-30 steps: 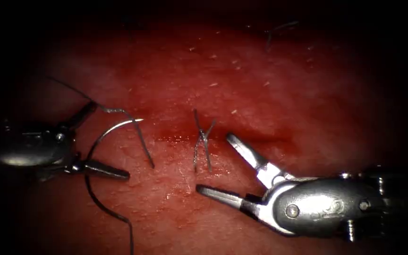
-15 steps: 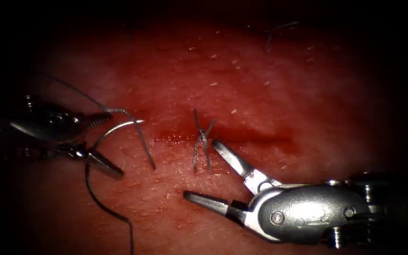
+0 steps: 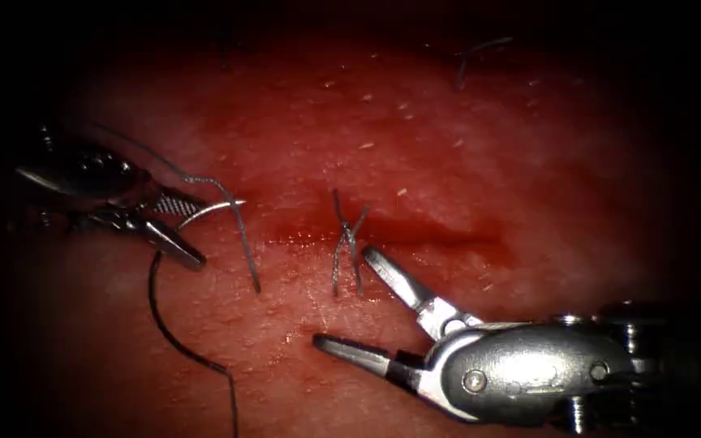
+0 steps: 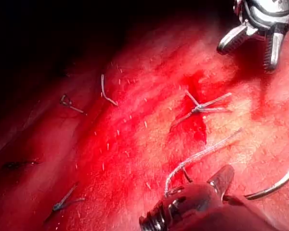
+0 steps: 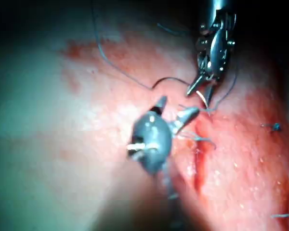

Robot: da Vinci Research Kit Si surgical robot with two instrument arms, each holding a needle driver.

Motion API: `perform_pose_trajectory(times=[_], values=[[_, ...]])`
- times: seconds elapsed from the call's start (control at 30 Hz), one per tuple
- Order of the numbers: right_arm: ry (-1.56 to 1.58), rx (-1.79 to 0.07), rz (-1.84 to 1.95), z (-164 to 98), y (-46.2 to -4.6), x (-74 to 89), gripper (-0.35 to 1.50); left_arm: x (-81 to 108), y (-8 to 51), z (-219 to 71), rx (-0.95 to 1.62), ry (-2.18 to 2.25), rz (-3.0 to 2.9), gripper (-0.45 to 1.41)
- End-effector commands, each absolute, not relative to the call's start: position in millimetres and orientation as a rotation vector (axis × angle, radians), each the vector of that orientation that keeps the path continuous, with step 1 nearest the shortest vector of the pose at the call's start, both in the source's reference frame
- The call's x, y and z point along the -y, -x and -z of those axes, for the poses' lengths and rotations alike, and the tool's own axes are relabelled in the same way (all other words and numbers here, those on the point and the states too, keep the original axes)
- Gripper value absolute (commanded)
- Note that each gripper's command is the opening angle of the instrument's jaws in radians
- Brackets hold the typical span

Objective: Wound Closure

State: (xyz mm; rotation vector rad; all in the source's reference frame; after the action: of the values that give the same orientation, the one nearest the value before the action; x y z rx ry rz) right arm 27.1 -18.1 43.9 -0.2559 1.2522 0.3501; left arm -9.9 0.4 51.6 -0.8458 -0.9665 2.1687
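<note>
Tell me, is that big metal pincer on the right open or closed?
Open. The right tool has its two jaws spread wide apart above the tissue, holding nothing, beside the knotted stitch.

We cannot tell whether the left arm's dark steel tool (image 3: 174, 229) grips the thin curved silver needle (image 3: 208, 211) or merely straddles it; the needle's middle is hidden at the jaws. The dark thread (image 3: 174, 337) trailing below that tool is cut off by the endoscope picture's lower edge. In the right wrist view, the right arm's grey tool (image 5: 176, 113) is blurred, its jaw tips indistinct.
</note>
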Motion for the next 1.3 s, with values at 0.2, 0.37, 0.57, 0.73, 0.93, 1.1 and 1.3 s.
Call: perform_pose_trajectory(times=[0.2,0.37,0.57,0.73,0.93,1.1,1.3], values=[[0.251,-1.246,-0.346,-44,-28.0,18.8,0.88,-0.7,10.6,-52,1.024,0.844,-2.173,-0.45],[0.251,-1.246,-0.346,-44,-28.0,18.9,0.88,-1.7,9.7,-52,1.024,0.855,-2.19,-0.45],[0.249,-1.247,-0.346,-44,-27.9,18.9,0.86,-4.0,8.7,-50,0.928,0.865,-2.187,-0.45],[0.246,-1.247,-0.347,-44,-27.5,18.7,0.84,-2.8,9.7,-47,0.845,1.02,-2.157,-0.45],[0.241,-1.249,-0.352,-44,-27.3,18.7,0.84,-1.5,13.6,-42,0.684,1.176,-2.106,-0.45],[0.233,-1.248,-0.356,-44,-27.1,18.6,0.84,-3.0,18.9,-38,0.554,1.392,-2.008,-0.45],[0.21,-1.248,-0.403,-44,-26.2,18.7,0.81,-7.4,23.0,-36,0.314,1.64,-1.912,-0.45]])
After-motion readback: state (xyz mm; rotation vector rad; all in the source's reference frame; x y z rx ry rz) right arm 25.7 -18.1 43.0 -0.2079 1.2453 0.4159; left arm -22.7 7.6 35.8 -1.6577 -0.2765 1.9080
